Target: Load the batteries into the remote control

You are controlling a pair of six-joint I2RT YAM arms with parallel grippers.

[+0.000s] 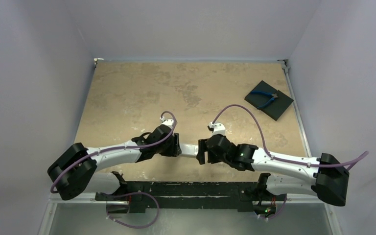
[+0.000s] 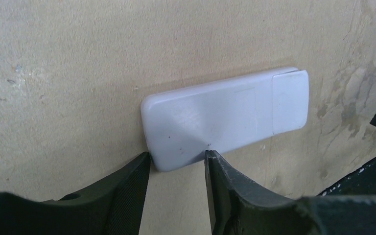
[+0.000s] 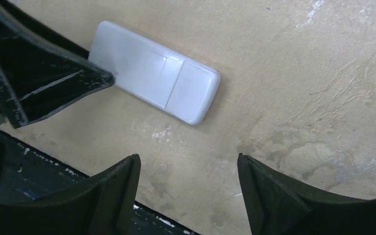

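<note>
The remote control (image 1: 190, 149) (image 2: 225, 115) (image 3: 152, 71) is a white slab lying flat on the table with its plain back up, between the two grippers. My left gripper (image 1: 177, 146) (image 2: 177, 154) has its fingertips against the remote's near corner. One tip touches the short end and the other touches the long edge. My right gripper (image 1: 201, 152) (image 3: 188, 161) is open over bare table, a little short of the remote's other end, with nothing between its fingers. The batteries are out of view.
Blue-handled pliers (image 1: 265, 99) lie on a black square pad (image 1: 280, 108) at the far right of the table. A black rail (image 1: 191, 188) runs along the near edge between the arm bases. Grey walls enclose the table.
</note>
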